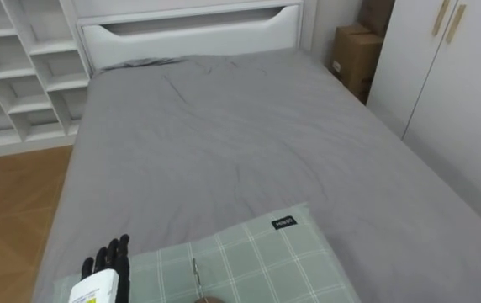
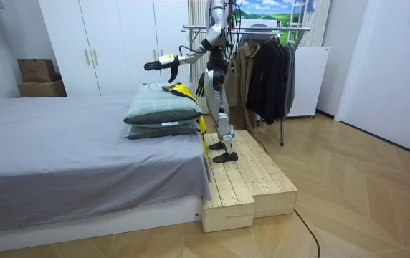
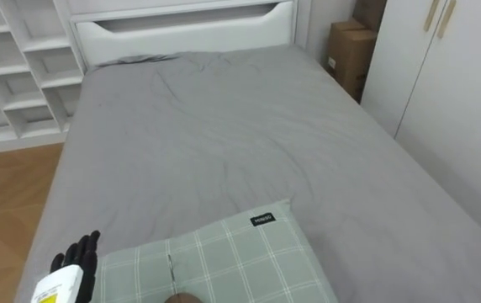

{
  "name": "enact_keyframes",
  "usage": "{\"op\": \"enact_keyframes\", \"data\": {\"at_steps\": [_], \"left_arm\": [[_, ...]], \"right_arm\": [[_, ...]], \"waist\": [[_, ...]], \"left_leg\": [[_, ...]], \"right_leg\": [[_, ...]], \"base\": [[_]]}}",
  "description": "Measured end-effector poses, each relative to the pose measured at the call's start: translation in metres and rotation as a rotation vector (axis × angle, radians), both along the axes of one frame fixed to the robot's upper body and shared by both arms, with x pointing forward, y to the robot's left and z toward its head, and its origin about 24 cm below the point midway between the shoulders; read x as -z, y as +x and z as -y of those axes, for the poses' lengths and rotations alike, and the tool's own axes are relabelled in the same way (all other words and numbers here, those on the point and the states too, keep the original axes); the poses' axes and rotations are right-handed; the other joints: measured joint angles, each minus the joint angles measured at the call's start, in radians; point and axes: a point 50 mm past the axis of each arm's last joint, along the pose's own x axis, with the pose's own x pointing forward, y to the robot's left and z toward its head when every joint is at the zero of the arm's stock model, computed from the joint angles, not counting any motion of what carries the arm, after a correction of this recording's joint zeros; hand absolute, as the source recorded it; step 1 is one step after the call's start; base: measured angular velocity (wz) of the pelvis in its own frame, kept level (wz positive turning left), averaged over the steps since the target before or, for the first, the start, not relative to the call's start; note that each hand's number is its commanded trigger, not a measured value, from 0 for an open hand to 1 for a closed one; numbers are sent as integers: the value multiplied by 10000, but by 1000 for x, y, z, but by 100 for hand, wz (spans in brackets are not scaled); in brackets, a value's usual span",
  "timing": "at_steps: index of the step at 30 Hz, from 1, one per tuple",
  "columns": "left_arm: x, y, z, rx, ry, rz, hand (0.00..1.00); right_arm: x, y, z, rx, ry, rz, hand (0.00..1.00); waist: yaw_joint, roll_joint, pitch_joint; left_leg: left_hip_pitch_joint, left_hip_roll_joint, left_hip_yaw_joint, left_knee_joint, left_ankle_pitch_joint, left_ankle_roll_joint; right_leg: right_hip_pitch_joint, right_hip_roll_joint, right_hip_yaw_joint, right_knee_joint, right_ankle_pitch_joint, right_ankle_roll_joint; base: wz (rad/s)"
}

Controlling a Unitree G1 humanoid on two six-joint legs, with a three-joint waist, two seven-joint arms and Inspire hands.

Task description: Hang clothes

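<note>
I stand on a wooden platform (image 2: 244, 183) beside the bed, facing it. A yellow garment (image 2: 180, 91) lies on top of two stacked green checked pillows (image 2: 163, 109), right in front of me. My left hand (image 1: 108, 261) is held out open over the near left corner of the top pillow (image 1: 253, 261), fingers straight and holding nothing. A thin metal hook (image 1: 195, 273) rests on the pillow close to that hand. My right hand (image 2: 201, 84) hangs down at my side. Behind me stands a clothes rack (image 2: 262, 29) with dark coats (image 2: 271, 68) on it.
The grey bed (image 1: 240, 135) stretches ahead to a white headboard (image 1: 190, 34). White shelves (image 1: 22, 76) and wood floor lie to the left. White wardrobe doors (image 1: 451, 93) and cardboard boxes (image 1: 354, 55) are on the right.
</note>
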Motion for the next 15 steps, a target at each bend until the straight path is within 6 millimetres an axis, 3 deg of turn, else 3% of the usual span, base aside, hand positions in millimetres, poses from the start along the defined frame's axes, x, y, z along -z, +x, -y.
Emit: {"op": "enact_keyframes", "data": {"at_steps": [15], "left_arm": [[17, -15, 4, 669, 691, -1446, 0]], "right_arm": [[0, 0, -1, -140, -116, -20, 0]], "waist": [[72, -11, -2]], "left_leg": [[-8, -6, 41, 0, 8, 15]], "right_leg": [[-32, 30, 13, -31, 27, 40]], "base": [[0]]}}
